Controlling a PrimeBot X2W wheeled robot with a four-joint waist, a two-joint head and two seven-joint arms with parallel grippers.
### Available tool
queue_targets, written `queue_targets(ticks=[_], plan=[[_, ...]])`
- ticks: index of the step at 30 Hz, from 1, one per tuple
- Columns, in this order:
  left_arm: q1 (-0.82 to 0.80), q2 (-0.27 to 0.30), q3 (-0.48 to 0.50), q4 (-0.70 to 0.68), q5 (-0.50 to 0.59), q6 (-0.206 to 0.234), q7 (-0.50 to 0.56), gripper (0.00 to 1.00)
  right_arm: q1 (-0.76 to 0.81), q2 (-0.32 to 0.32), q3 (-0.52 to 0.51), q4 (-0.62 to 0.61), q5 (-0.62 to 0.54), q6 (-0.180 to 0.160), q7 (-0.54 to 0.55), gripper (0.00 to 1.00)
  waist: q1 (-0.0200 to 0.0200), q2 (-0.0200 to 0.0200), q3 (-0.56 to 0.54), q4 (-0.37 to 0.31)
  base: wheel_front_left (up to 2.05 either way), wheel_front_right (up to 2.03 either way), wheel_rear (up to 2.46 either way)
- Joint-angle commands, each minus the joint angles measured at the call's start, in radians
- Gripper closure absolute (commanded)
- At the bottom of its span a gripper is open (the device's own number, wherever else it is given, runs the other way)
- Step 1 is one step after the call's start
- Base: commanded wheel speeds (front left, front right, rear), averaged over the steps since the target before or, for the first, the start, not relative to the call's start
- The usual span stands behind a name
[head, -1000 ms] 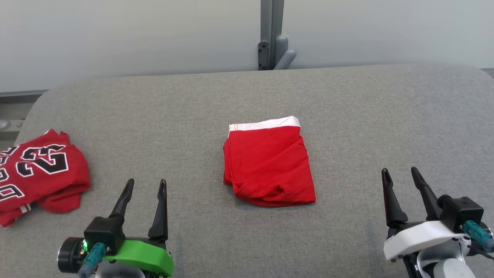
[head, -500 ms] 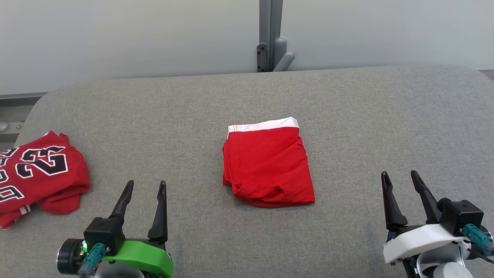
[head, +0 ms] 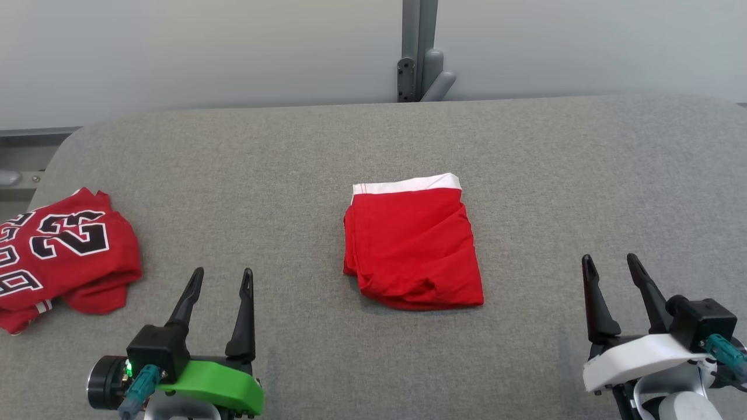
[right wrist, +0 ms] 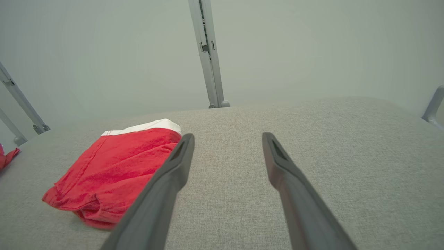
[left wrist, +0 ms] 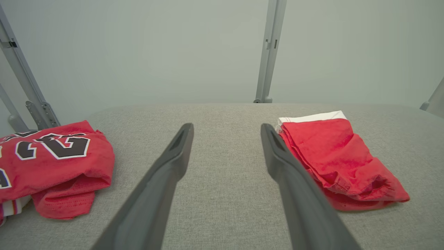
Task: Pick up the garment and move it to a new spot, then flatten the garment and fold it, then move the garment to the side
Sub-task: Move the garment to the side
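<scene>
Garment (head: 412, 245): red, folded, lay central on table (head: 554, 175), unmoved over the last second (only the camera shifted). Left gripper (head: 222, 272), right gripper (head: 608, 257): wide open, empty, well apart from it; side move apparently remained.

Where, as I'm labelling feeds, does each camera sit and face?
Head view: on the head, looking down at the grey surface; left tool and right tool show, both open.
Left wrist view: on the left wrist, looking along its fingers towards the wall.
Right wrist view: on the right wrist, looking along its own fingers.
Shared: all three show the folded red garment; head and left wrist views share the numbered jersey.
</scene>
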Motion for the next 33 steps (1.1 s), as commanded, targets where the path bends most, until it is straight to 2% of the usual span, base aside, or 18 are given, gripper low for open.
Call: queue_targets(ticks=[1, 7, 17, 24, 29, 30, 31, 32, 33], plan=[[-0.023, 0.006, 0.0, -0.004, -0.002, 0.003, -0.005, 0.0, -0.023, -0.006, -0.007, 0.002, 0.0, -0.001, 0.002, 0.0, 0.0, 0.0, 0.013, 0.013, 0.0, 0.0, 0.0], [-0.07, -0.009, -0.016, -0.001, 0.006, -0.007, -0.022, 0.0, -0.107, -0.032, 0.004, 0.057, 0.007, -0.001, 0.017, 0.0, 0.0, 0.0, 0.07, 0.061, 0.0, 0.0, 0.0], [-0.148, -0.05, -0.05, 0.047, 0.004, -0.024, -0.061, 0.0, -0.275, -0.09, 0.15, 0.279, 0.074, -0.001, 0.079, 0.0, 0.0, 0.0, 0.176, 0.148, 0.0, 0.0, 0.0], [-0.18, -0.071, -0.063, 0.088, -0.002, -0.03, -0.083, 0.0, -0.351, -0.102, 0.239, 0.412, 0.146, -0.001, 0.125, 0.0, 0.0, 0.0, 0.208, 0.173, 0.0, 0.0, 0.0], [-0.193, -0.072, -0.064, 0.102, -0.005, -0.033, -0.091, 0.0, -0.374, -0.116, 0.278, 0.455, 0.193, -0.001, 0.168, 0.0, 0.0, 0.0, 0.214, 0.176, 0.0, 0.0, 0.0], [-0.194, -0.071, -0.063, 0.105, -0.006, -0.034, -0.093, 0.0, -0.378, -0.121, 0.285, 0.459, 0.201, -0.001, 0.173, 0.06, 0.0, 0.0, 0.214, 0.175, 0.0, 0.0, 0.0], [-0.195, -0.071, -0.062, 0.107, -0.008, -0.034, -0.094, 0.0, -0.382, -0.125, 0.291, 0.462, 0.209, -0.001, 0.179, 0.64, 0.0, 0.0, 0.213, 0.174, 0.0, 0.0, 0.0], [-0.196, -0.07, -0.06, 0.109, -0.009, -0.033, -0.096, 0.0, -0.385, -0.13, 0.298, 0.465, 0.215, -0.001, 0.183, 1.0, 0.0, 0.0, 0.212, 0.172, 0.0, 0.0, 0.0], [-0.197, -0.069, -0.06, 0.111, -0.01, -0.033, -0.097, 0.0, -0.39, -0.135, 0.304, 0.467, 0.222, -0.001, 0.189, 1.0, 0.0, 0.0, 0.211, 0.17, 0.0, 0.0, 0.0]])
